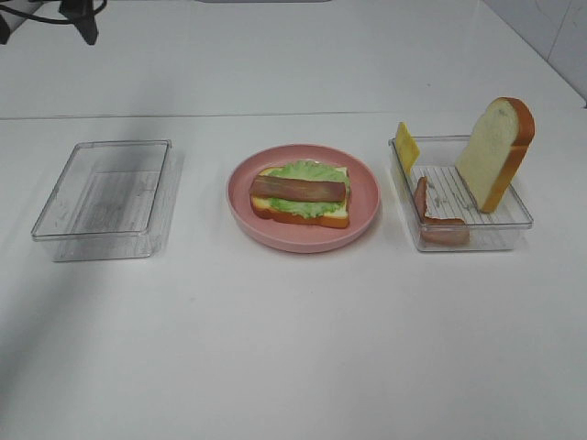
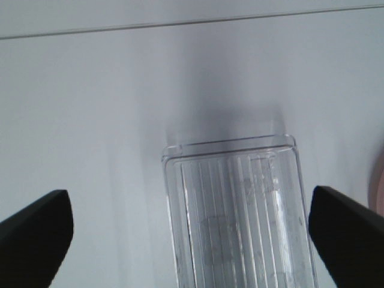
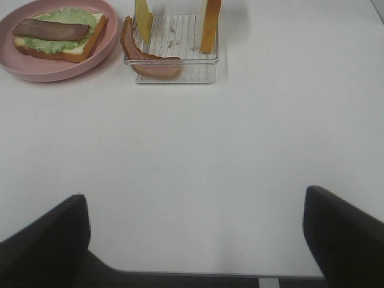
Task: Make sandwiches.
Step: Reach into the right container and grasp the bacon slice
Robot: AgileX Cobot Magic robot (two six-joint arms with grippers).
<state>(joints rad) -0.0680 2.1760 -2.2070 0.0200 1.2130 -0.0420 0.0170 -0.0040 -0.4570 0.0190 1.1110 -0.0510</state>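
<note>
Already on round pink plate (image 1: 275, 240): half-made sandwich (image 1: 300, 194), made of white bread slice with orange-brown crust (image 1: 264, 209), green lettuce leaf (image 1: 307, 170), reddish-brown meat strip (image 1: 298, 189) on top.
Right clear plastic tray (image 1: 521, 220): yellow cheese square (image 1: 406, 147) and second bread slice (image 1: 495, 151) standing up, more meat strips (image 1: 445, 231).
Left gripper (image 2: 191, 198): wide open, holding nothing, over left clear tray (image 2: 240, 240).
Right gripper (image 3: 195, 198): wide open, holding nothing, well apart from food.
Could go wrong: standing bread tipping if bumped; thin cheese slipping from a bad pinch.
</note>
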